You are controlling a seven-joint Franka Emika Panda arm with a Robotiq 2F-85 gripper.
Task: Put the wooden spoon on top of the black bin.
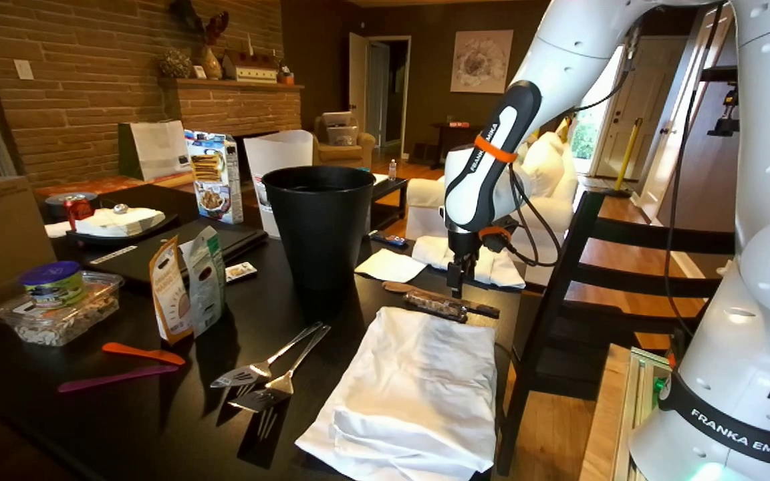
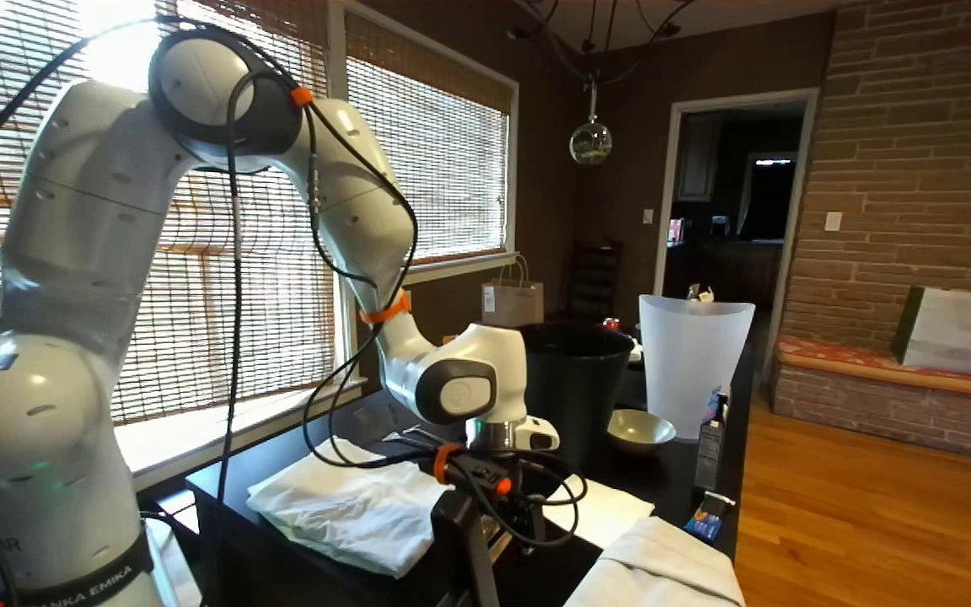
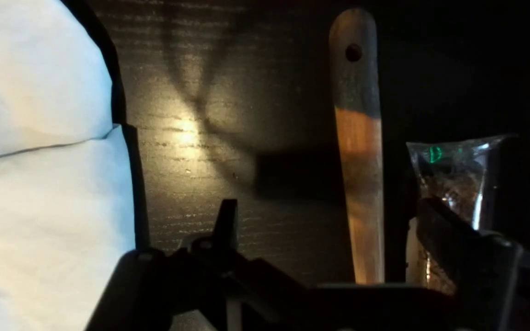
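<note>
The wooden spoon [image 1: 395, 287] lies flat on the dark table beside a clear-wrapped brown packet [image 1: 435, 304]. In the wrist view the spoon's handle [image 3: 361, 138], with a hole at its end, runs down between my fingers; the lower part is hidden by the gripper. My gripper [image 1: 455, 284] is open and empty, pointing down just above the spoon. In the wrist view the gripper [image 3: 327, 207] has one finger left of the handle and the other over the packet [image 3: 453, 184]. The tall black bin [image 1: 318, 227] stands upright on the table; it also shows in an exterior view [image 2: 578, 379].
A folded white cloth [image 1: 418, 387] lies near the spoon, with a pale napkin [image 1: 392, 265] behind. A frosted white bin [image 2: 696, 362] and a bowl [image 2: 640, 430] stand by the black bin. Metal utensils [image 1: 278, 381] and pouches [image 1: 204, 284] lie farther left. A chair [image 1: 579, 280] stands at the table edge.
</note>
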